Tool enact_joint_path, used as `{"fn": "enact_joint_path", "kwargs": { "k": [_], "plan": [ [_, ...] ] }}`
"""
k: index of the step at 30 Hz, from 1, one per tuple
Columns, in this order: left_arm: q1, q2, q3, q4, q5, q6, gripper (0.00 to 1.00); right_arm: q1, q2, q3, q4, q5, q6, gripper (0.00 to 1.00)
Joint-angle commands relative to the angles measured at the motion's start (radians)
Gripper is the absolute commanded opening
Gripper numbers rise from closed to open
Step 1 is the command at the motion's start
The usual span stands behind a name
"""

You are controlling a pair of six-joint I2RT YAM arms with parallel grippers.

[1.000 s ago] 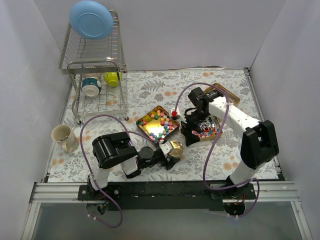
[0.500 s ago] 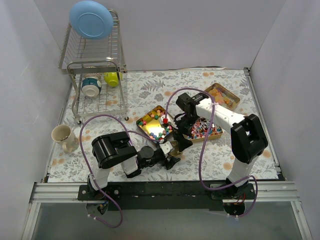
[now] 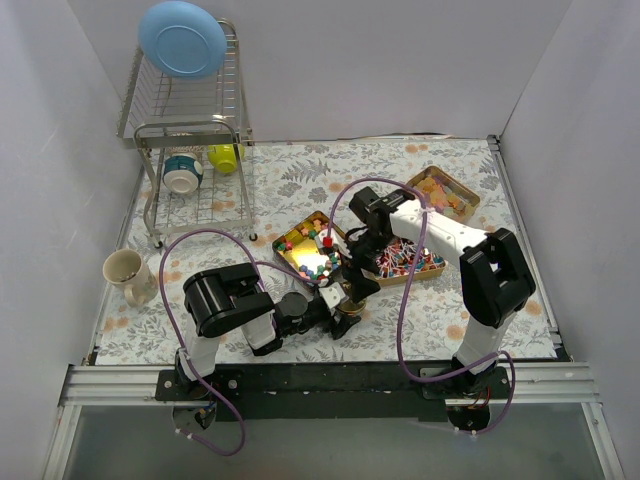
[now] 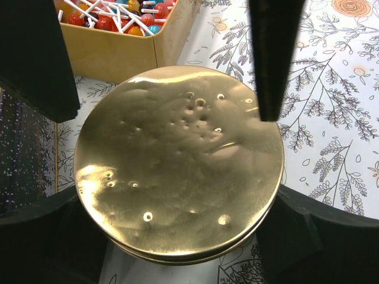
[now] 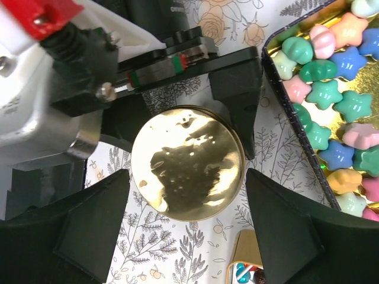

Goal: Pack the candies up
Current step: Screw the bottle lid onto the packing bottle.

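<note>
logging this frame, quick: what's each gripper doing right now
left gripper: jaws closed on the gold lid
right gripper: jaws open around it

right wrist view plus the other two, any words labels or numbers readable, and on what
No text can be read in full.
White print on the black arm housing, at the top edge of the right wrist view: cut off and too blurred to read.
The gold lid: no print.

A lab booth staged as a kitchen: blank walls (image 3: 400, 60), floral tablecloth (image 3: 300, 170), dish rack (image 3: 190, 130) with plate (image 3: 182, 40).
</note>
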Motion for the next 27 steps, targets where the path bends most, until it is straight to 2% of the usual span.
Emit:
{"fn": "enact_joint_path", "kwargs": {
  "k": [1, 15, 23, 27],
  "plan": [
    [0.005, 0.030, -0.019, -0.208, 0.007, -0.004, 0.00, 0.006, 0.010, -0.005, 0.037, 0.006, 0.020, 0.86],
    [0.005, 0.032, -0.018, -0.208, -0.021, -0.016, 0.00, 0.004, -0.096, -0.132, -0.010, 0.067, -0.020, 0.85],
    [0.005, 0.047, -0.015, -0.197, -0.026, -0.024, 0.00, 0.002, -0.245, -0.337, -0.035, 0.148, -0.034, 0.85],
    [0.005, 0.052, -0.015, -0.194, -0.024, -0.022, 0.00, -0.001, -0.300, -0.386, -0.071, 0.158, -0.032, 0.84]
  ]
}}
